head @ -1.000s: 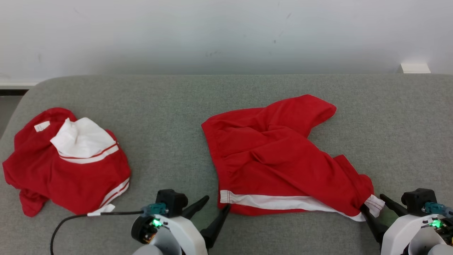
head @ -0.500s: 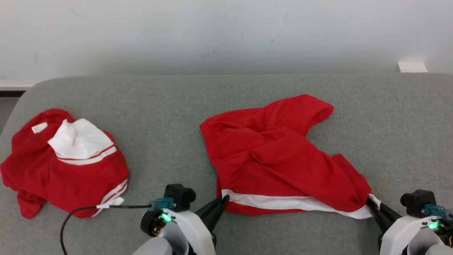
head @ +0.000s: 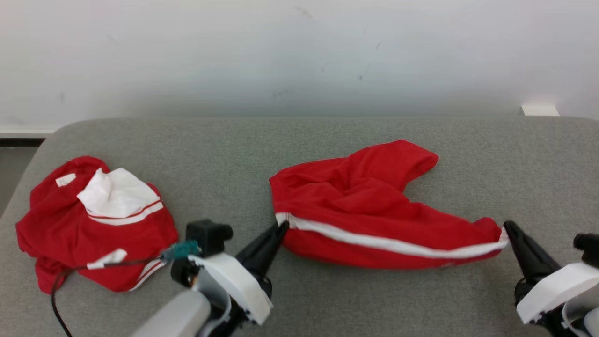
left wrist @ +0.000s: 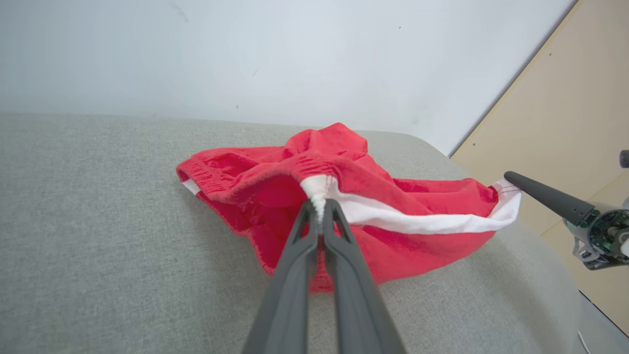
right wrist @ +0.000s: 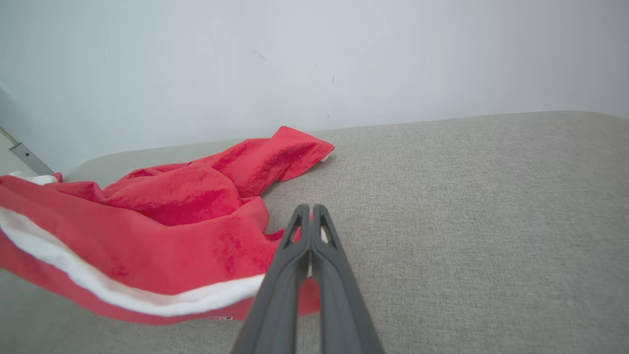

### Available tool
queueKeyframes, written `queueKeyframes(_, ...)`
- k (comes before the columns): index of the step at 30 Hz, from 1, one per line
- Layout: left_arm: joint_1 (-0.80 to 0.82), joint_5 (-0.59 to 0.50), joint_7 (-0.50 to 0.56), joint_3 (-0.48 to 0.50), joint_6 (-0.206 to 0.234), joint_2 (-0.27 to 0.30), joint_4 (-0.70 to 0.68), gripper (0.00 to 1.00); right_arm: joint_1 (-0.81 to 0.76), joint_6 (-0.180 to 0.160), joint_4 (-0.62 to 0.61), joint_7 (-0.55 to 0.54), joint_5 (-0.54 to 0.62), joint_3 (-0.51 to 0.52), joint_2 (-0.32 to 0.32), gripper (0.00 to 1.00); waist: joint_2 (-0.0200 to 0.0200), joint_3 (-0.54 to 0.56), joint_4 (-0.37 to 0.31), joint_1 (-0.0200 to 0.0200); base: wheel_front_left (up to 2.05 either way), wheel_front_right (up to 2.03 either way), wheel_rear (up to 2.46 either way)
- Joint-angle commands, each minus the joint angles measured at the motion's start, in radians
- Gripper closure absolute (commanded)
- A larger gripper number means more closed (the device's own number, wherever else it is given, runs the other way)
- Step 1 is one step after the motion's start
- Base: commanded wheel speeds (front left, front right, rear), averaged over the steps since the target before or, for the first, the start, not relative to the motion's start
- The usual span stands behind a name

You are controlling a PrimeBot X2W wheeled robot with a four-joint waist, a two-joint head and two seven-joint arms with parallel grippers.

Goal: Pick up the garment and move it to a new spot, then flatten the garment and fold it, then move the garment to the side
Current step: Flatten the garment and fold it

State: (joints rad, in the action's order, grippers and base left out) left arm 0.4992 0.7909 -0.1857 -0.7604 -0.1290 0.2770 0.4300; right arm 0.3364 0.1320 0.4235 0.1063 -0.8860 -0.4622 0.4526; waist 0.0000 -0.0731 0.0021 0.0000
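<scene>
A red garment (head: 360, 206) with a white band along its near hem lies in the middle of the grey cushion (head: 299, 135). My left gripper (head: 282, 226) is shut on the hem's left corner, as the left wrist view shows at the pinched white band (left wrist: 318, 192). My right gripper (head: 506, 228) is shut on the hem's right corner, with white cloth between its fingers (right wrist: 300, 241). The hem (head: 388, 241) is lifted off the cushion and stretched between both grippers. The far part of the garment (right wrist: 290, 152) still rests on the cushion.
A second red garment (head: 93, 224) with white cloth on top lies crumpled at the cushion's left end, close to my left arm. A pale wall (head: 299, 51) stands behind the cushion. A beige panel (left wrist: 565, 128) rises at the right end.
Both grippers have risen, lifting the white-banded hem off the cushion and pulling it taut. The head camera has tilted, shifting the whole picture down.
</scene>
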Motion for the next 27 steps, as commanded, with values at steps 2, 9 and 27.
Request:
queueKeyframes(2,0.048,0.017,0.024,0.007,-0.003,0.035,-0.021,1.00,0.031,-0.003,-0.025,-0.005,-0.028,0.016,0.010,1.00,0.0000,-0.007,-0.002,0.0000,0.00,0.00,0.00)
queueKeyframes(9,0.272,0.172,0.134,0.061,-0.003,0.088,-0.043,1.00,0.229,-0.002,-0.056,-0.051,-0.115,0.060,-0.014,1.00,0.0000,-0.124,-0.006,0.0000,0.00,0.00,0.00)
queueKeyframes(27,1.019,0.261,0.250,0.050,-0.003,0.113,0.232,1.00,1.067,-0.002,0.186,-0.048,-0.073,0.086,-0.141,1.00,0.0000,-0.486,-0.040,0.0000,0.00,0.00,0.00)
